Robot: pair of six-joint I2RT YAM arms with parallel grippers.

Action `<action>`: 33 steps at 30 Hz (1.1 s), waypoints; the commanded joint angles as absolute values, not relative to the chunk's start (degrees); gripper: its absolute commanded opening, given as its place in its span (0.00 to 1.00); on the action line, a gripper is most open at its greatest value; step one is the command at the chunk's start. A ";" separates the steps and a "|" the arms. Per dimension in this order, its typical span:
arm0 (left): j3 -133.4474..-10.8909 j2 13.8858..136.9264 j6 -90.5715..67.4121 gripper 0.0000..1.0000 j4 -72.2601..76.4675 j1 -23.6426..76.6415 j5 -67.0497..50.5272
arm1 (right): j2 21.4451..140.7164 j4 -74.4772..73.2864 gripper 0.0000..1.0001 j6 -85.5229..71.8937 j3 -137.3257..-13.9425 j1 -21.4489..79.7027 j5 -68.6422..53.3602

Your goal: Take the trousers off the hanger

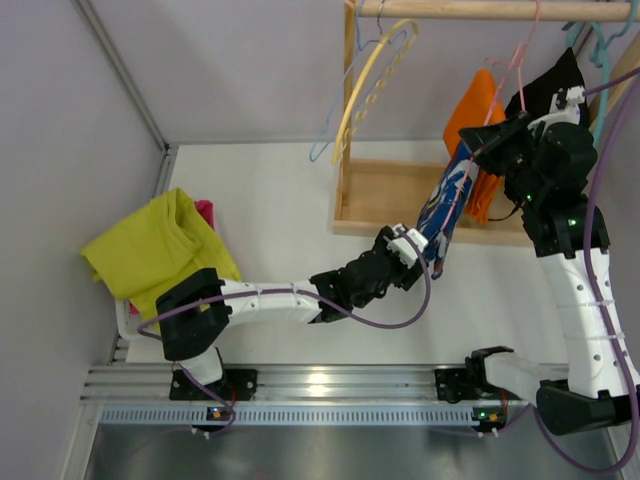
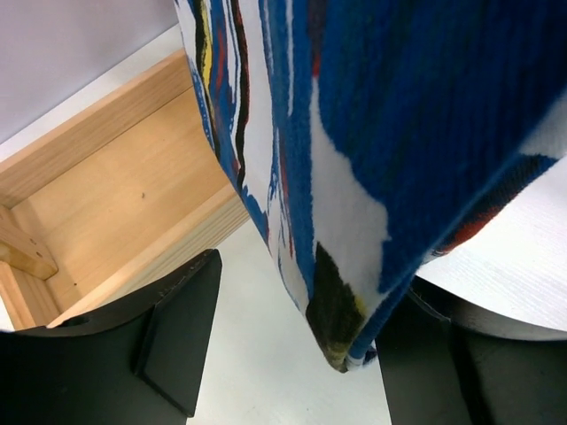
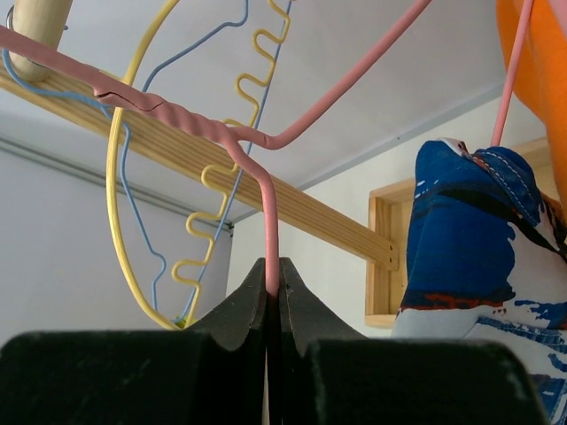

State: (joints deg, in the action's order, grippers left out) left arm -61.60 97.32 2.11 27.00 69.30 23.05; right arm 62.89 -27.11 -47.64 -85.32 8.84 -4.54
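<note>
Hanging from the pink hanger, the trousers droop down over the front edge of the wooden rack. The right gripper is pressed together on one arm of the pink hanger. I think this is to stop it swinging or sliding along the pole. The left gripper sits low, its fingers spread wide with the bottom hem of the trousers between them, not squeezed yet. It looks ready to pinch the hem and pull down, so the cloth can slide off.
</note>
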 commanded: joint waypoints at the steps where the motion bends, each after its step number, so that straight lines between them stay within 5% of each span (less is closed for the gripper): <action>1: -59.95 93.96 3.16 0.72 31.11 68.82 23.73 | 60.82 -19.16 0.00 -48.69 -90.18 9.40 -5.98; 33: -68.29 95.80 11.86 0.75 41.74 67.32 25.23 | 60.47 -18.90 0.00 -52.91 -87.19 9.14 -9.05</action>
State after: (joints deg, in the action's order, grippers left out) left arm -65.56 95.26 10.00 34.74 67.48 25.12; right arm 62.89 -26.72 -51.07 -85.19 8.84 -7.55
